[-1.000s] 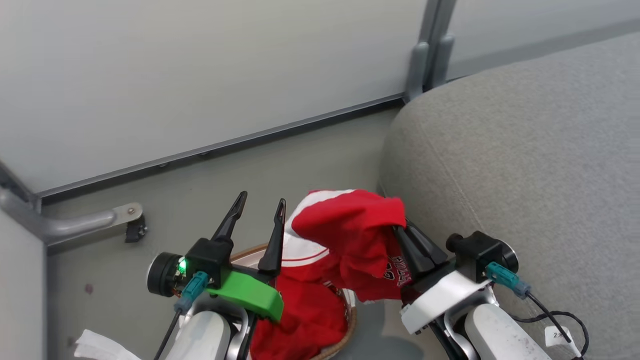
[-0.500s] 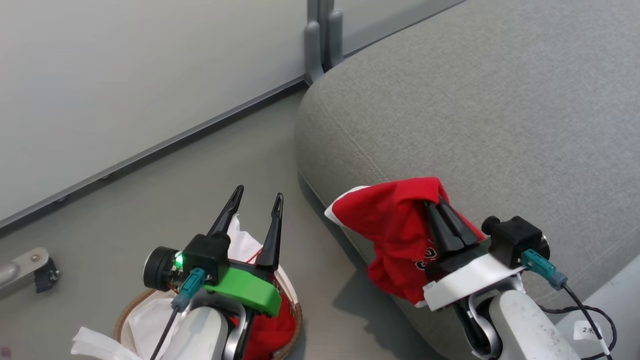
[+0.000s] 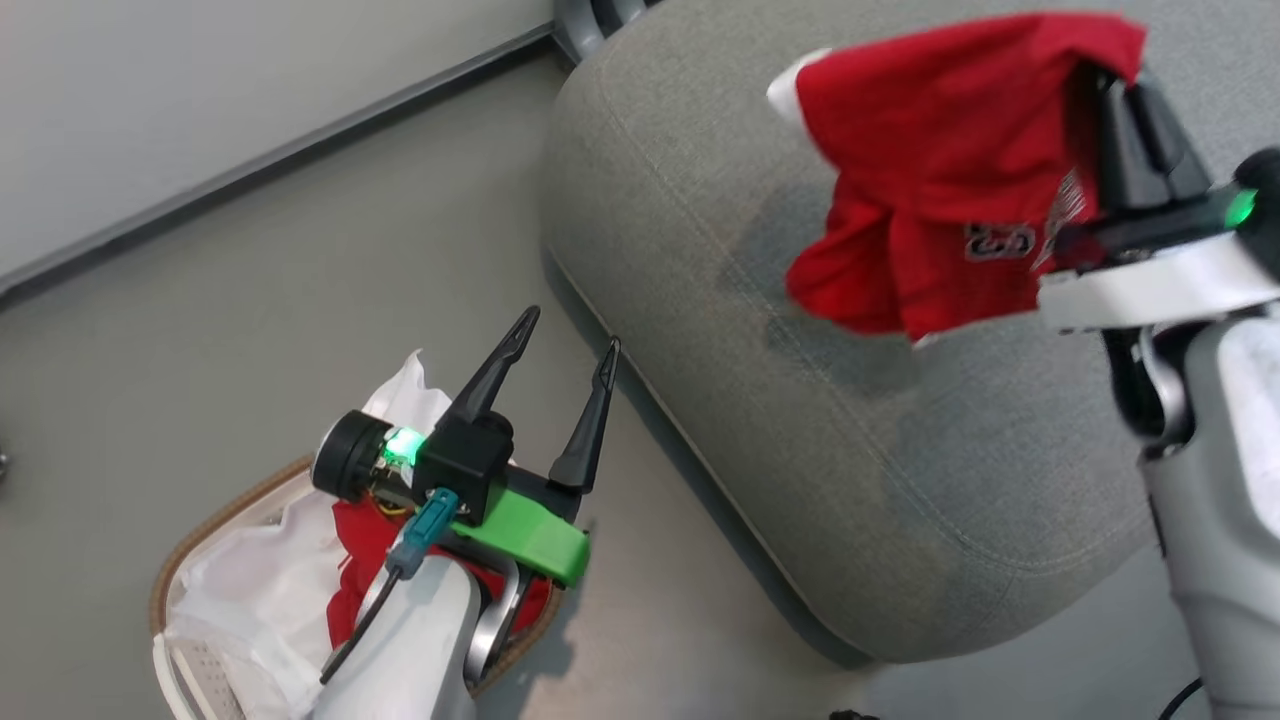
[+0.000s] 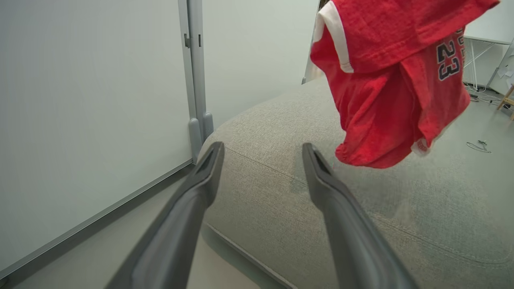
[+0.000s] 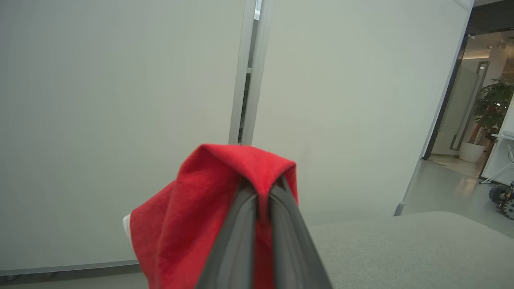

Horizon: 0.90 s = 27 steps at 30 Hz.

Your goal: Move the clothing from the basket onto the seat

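Now the right claw (image 3: 1120, 85), clenched on a red shirt (image 3: 930, 180), has carried it up to hang above the seat (image 3: 700, 250), ready to drop, while the left claw (image 3: 571, 328) stays spread empty beside the seat, over the basket (image 3: 175, 570) holding more red clothing (image 3: 350, 545).

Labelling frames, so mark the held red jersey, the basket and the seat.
red jersey (image 3: 920, 180), head view, its hanging front.
basket (image 3: 212, 516), head view, brown woven rim.
seat (image 3: 680, 250), head view, bare grey top.
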Tool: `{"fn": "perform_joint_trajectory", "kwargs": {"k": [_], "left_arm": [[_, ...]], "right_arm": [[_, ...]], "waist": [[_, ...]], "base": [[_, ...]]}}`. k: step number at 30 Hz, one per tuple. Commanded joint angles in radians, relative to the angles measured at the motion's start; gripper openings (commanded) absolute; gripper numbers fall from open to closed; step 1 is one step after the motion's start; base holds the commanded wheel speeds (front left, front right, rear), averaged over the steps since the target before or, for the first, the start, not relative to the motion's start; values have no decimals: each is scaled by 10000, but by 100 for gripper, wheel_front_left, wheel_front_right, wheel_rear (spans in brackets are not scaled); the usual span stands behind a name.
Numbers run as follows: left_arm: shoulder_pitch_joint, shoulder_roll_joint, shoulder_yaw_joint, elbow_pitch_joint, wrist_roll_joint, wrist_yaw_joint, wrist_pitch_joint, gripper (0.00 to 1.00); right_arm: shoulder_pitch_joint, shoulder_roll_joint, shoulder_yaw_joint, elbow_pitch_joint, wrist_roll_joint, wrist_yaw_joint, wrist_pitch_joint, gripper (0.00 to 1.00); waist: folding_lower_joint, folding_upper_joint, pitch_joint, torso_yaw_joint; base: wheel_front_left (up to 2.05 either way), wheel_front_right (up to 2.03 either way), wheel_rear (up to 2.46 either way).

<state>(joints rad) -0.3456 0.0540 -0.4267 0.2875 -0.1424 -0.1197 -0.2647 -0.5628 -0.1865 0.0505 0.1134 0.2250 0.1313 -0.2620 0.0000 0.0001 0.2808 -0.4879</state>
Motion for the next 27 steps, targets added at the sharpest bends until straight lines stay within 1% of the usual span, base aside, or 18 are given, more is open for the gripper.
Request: {"fn": "perform_joint_trajectory", "kwargs": {"k": [1, 5, 9, 12, 16, 18, 22, 25, 27], "left_arm": [[-273, 199, -67, -25, 98, -39, 5, 100], [-776, 460, -360, -48, 291, -100, 5, 100], [-1235, 600, -603, -79, 318, -109, 5, 100], [-1558, 667, -771, -102, 248, -119, 5, 100], [-1884, 736, -1045, -61, 147, -121, 5, 100], [-2009, 753, -1119, -32, 92, -122, 5, 100], [-2115, 757, -1221, 1, 14, -123, 5, 100], [-2016, 767, -1312, 72, -45, -124, 5, 100], [-1880, 745, -1304, 100, -114, -124, 5, 100]], "right_arm": [[-496, -143, -148, 171, -47, -10, -43, 0], [-1938, -558, -633, 702, -258, -10, -43, 0], [-2981, -827, -974, 1369, -544, -10, -40, 0], [-3653, -950, -1190, 2096, -865, -10, -34, 0], [-4065, -793, -1909, 3210, -1188, -10, -33, 0], [-4074, -668, -2347, 3645, -1427, -10, -34, 0], [-3458, -511, -3360, 4505, -2006, -12, -33, 0], [-2808, -310, -4277, 4963, -2484, -10, -34, 0], [-2364, -241, -4702, 5121, -2627, -12, -34, 0]], "waist": [[0, -1, 1191, 599], [0, -1, 2018, 998], [0, -1, 2757, 1401], [0, -1, 3186, 1689], [0, -1, 3608, 2006], [0, -1, 3748, 2127], [0, -1, 3776, 2248], [0, -1, 3570, 2256], [0, -1, 3370, 2227]], "base": [[0, 0, 0], [0, 0, 0], [0, 0, 0], [0, 0, 0], [0, 0, 0], [0, 0, 0], [0, 0, 0], [0, 0, 0], [0, 0, 0]]}}
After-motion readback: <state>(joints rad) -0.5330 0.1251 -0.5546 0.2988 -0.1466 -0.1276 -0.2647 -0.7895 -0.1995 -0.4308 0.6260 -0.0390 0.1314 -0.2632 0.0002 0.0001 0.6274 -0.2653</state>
